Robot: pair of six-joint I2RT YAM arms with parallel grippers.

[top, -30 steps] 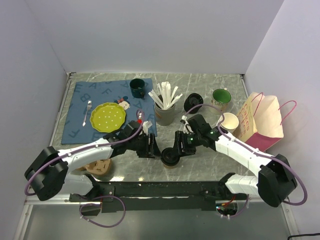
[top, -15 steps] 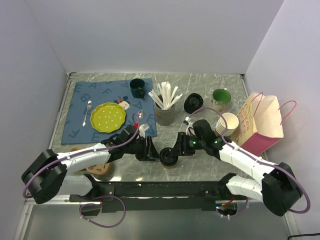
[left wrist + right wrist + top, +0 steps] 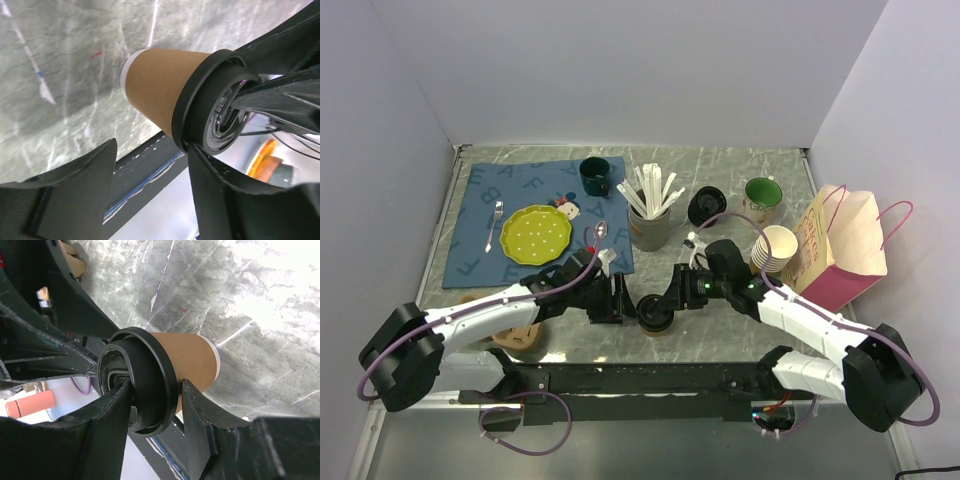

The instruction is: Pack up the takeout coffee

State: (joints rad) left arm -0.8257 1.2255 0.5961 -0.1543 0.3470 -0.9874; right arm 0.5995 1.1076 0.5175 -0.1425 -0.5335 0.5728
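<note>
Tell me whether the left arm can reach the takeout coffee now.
Probably yes: the left gripper is open beside the takeout coffee, its tan wall bare; the right gripper holds only the lid.

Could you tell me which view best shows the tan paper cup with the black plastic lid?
The left wrist view: the tan paper cup with the black plastic lid shows its wall and lid rim. The right wrist view hides part behind fingers; the top external view shows only its small lid.

Robotics test cell, dressed as a café counter. Plain white walls [image 3: 620, 70] enclose the marble-pattern worktop [image 3: 720, 165] on three sides; a black mounting rail [image 3: 640, 378] runs along its near edge. Props: placemat [image 3: 480, 200], plate [image 3: 535, 234], paper bag [image 3: 845, 250].
</note>
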